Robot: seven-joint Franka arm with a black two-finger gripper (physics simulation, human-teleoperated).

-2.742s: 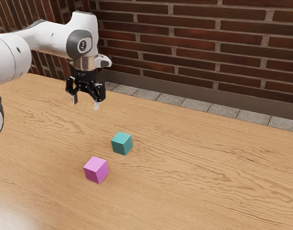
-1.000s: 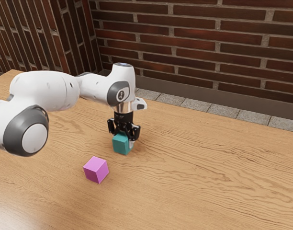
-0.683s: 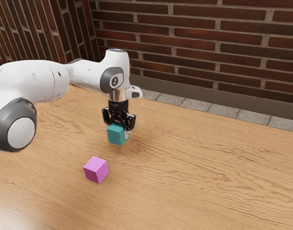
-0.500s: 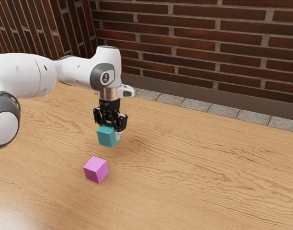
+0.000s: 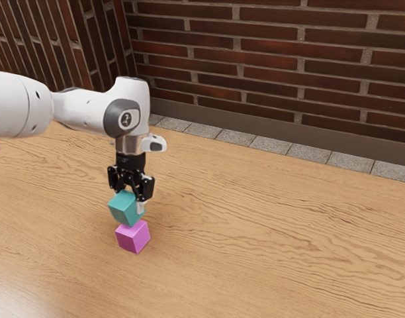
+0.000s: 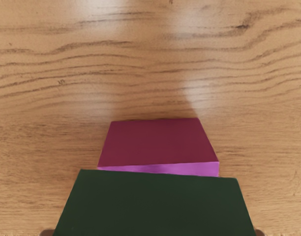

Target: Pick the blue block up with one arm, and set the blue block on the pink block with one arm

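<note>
the pink block (image 5: 132, 237) rests directly on the wood-grain table (image 5: 288, 232).

table (image 5: 288, 232): wood, strong grain, soft sheen | blue block (image 5: 123, 207): smooth, matt | pink block (image 5: 132, 237): smooth, matt | arm (image 5: 77, 109): white smooth shell, slight gloss | gripper (image 5: 128, 199): black, matt | wall (image 5: 288, 59): rough red brick

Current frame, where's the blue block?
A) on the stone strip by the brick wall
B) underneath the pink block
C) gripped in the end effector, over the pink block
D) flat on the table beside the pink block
C: in the exterior view the end effector is shut on the blue block, with the pink block directly below it. Whether the two blocks touch yet cannot be told.
</note>
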